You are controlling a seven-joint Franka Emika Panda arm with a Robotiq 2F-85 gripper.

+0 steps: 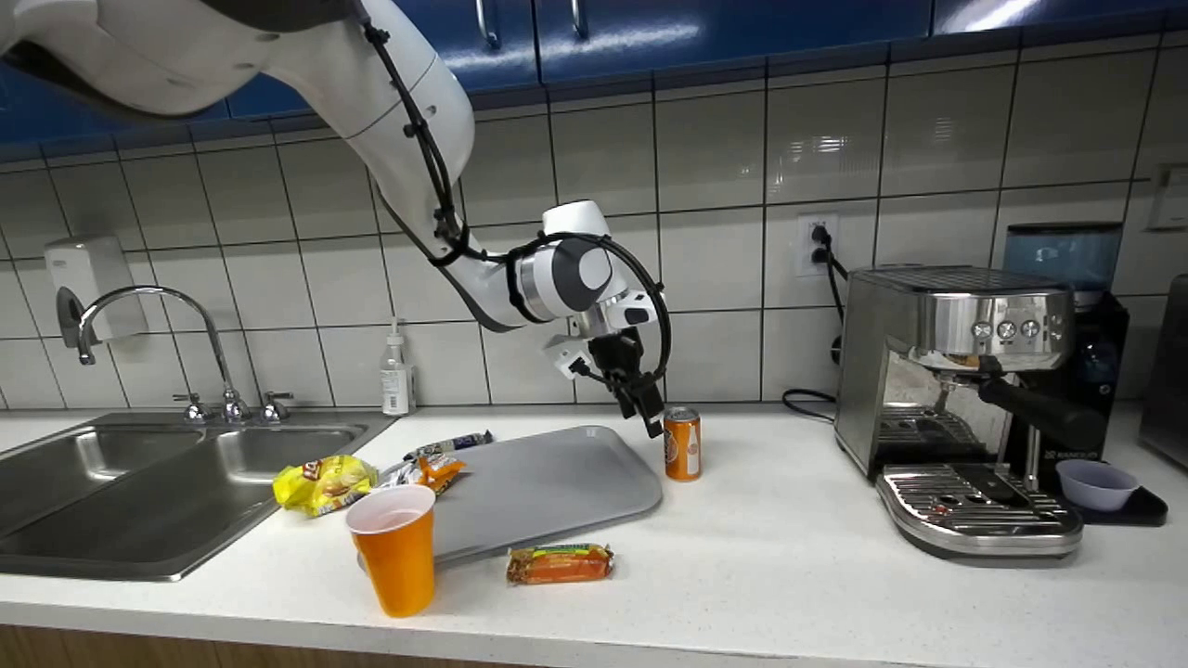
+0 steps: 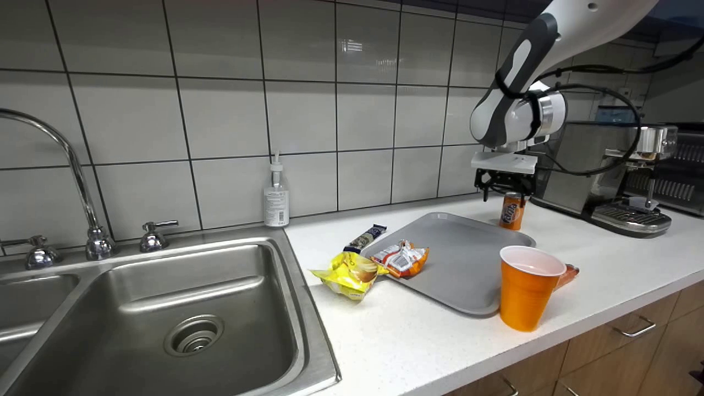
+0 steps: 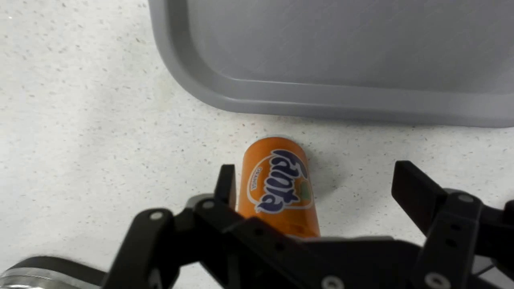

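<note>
Here's the gripper (image 3: pixel 315 173), hanging by the edge of the tray (image 1: pixel 557 482), jaws spread wide, nothing in their grasp! Nearest is the orange Fanta can (image 3: pixel 281 180), just beside the tray, upright on its base; the jaws look wider than it, presumably to clear its sides. On the tray's opposite edge lies an orange-and-white packet (image 2: pixel 406 259); by its corner the orange cup (image 1: pixel 399 566) stands mouth up, bottom hidden, contents impossible to tell.

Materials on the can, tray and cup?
Can: likely aluminium, smooth printed orange, silvery on top. Tray: probably plastic, matte, evenly grey, moulded-looking with rounded corners. Cup: probably thin plastic, faint sheen, orange outside, white inside; coated paper possible.
</note>
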